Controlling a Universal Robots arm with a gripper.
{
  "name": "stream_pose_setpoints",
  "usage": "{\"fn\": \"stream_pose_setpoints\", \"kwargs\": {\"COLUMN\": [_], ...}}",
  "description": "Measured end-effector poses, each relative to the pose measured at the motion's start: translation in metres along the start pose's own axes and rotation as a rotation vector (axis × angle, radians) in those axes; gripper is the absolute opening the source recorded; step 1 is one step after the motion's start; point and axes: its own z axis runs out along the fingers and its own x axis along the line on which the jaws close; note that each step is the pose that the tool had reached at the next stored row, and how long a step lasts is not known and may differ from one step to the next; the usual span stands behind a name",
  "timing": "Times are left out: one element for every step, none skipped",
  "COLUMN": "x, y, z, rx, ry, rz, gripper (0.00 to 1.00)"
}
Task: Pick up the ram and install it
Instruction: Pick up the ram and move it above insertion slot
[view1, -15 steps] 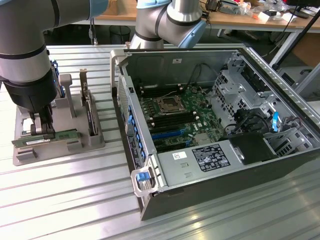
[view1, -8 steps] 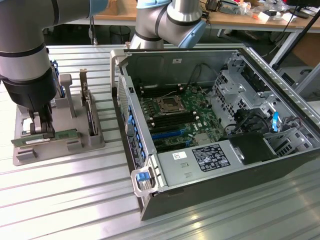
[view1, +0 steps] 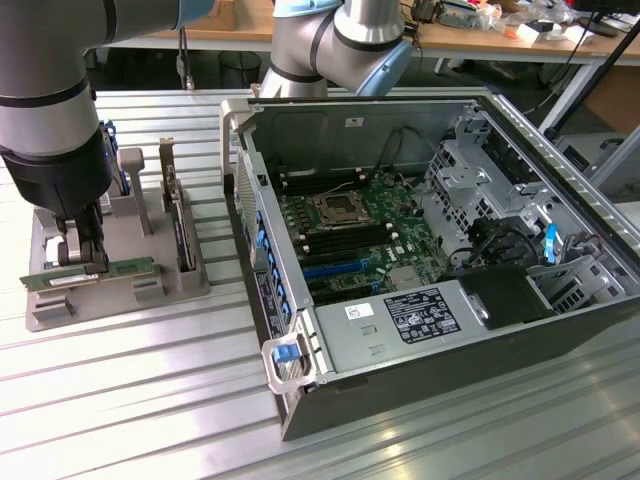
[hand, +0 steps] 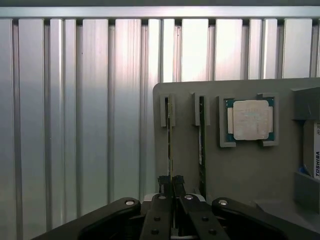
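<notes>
At 9 o'clock in the exterior view, my black two-finger gripper (view1: 82, 262) is above the grey moulded fixture tray (view1: 150, 292). It straddles the ram (view1: 122, 268), a long thin green circuit-board stick with a white label, held on edge above the slot along the tray's 6 o'clock side. In the wrist view the fingertips (hand: 164, 181) are pinched against both faces of the board with no gap showing, so I read the grip as clamped on the ram. The stick's far end is clear above its slot posts, so it's lifted, not seated. A second, darker green stick (hand: 201, 150) stands in the neighbouring slot just beside it, and a square silver CPU chip (hand: 248, 120) lies in its pocket further along. The open dark-grey computer case (view1: 450, 395) is at 3 o'clock from the tray, well apart. Inside it, the long black memory sockets (view1: 345, 243) on the green motherboard (view1: 375, 250) look empty, as far as I can tell. My call: this is the pick step, grasp made, install not started. The board is already out of its slot; next comes carrying it to the case, keeping clear of the neighbouring stick.
</notes>
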Motion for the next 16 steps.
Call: {"fn": "stream_pose_setpoints", "kwargs": {"x": [0.0000,0.0000,0.0001,0.0000,0.0001,0.0001,0.0001,0.0001,0.0001,0.0001,0.0002,0.0002,0.0002,0.0002,0.0002,0.0003], "y": [0.0000,0.0000,0.0000,0.0000,0.0000,0.0000,0.0001,0.0001,0.0001,0.0001,0.0001,0.0001,0.0001,0.0001,0.0001,0.0001], "z": [-0.0004,-0.0007,-0.0010,-0.0012,-0.0015,-0.0018,-0.0020,-0.0023,-0.0028,-0.0035,-0.0041,-0.0047,-0.0050,-0.0053,-0.0056,-0.0058], "rx": [0.0000,0.0000,-0.0001,0.0000,0.0000,0.0000,-0.0001,-0.0001,-0.0001,0.0000,-0.0001,0.0000,-0.0001,0.0000,-0.0001,-0.0001], "ry": [0.0000,0.0000,0.0000,0.0000,0.0000,0.0000,0.0000,0.0000,0.0000,0.0000,0.0001,0.0000,0.0000,0.0000,0.0000,0.0000], "rz": [0.000,0.000,0.000,0.000,0.000,0.000,0.000,0.000,0.000,0.000,0.000,0.000,0.000,0.000,0.000,0.000], "gripper": [0.12,0.12,0.12,0.12,0.12,0.12,0.12,0.12,0.12,0.12,0.12,0.12,0.12,0.12,0.12,0.12]}}
